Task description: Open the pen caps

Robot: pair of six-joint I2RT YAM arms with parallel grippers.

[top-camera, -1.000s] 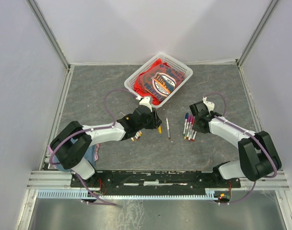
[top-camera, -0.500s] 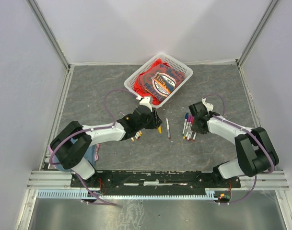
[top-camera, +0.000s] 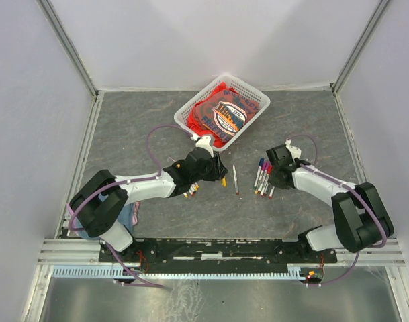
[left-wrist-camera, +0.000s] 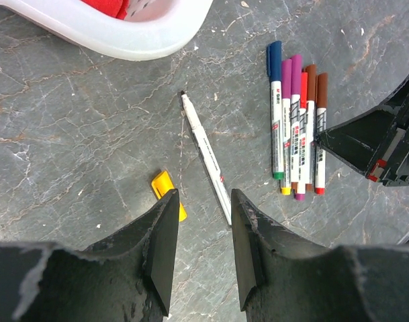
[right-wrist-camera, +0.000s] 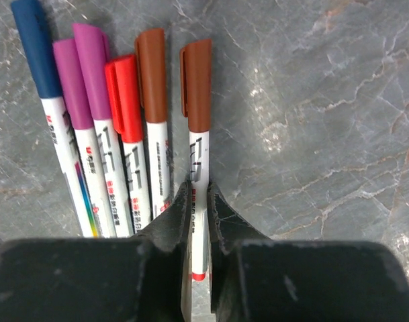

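Observation:
Several capped pens (right-wrist-camera: 123,147) lie side by side on the table, with pen caps in blue (right-wrist-camera: 35,47), purple (right-wrist-camera: 90,60), red (right-wrist-camera: 123,90) and brown (right-wrist-camera: 151,74). My right gripper (right-wrist-camera: 199,191) is shut on the white barrel of the rightmost pen (right-wrist-camera: 198,151), whose brown cap (right-wrist-camera: 197,84) points away from me. It lies level with the row (top-camera: 263,178). My left gripper (left-wrist-camera: 205,196) hovers open over the table with nothing between its fingers. A loose yellow cap (left-wrist-camera: 165,188) lies by its left finger. An uncapped white pen (left-wrist-camera: 203,149) lies just ahead.
A white basket (top-camera: 191,100) holding a red printed cloth stands at the back centre. A few small coloured pieces (top-camera: 189,192) lie beside the left arm. A blue cloth (top-camera: 133,215) sits near the left base. Grey walls enclose the table.
My right gripper has dropped onto the right end of the pen row and shut on the rightmost pen's barrel. The left arm has not moved.

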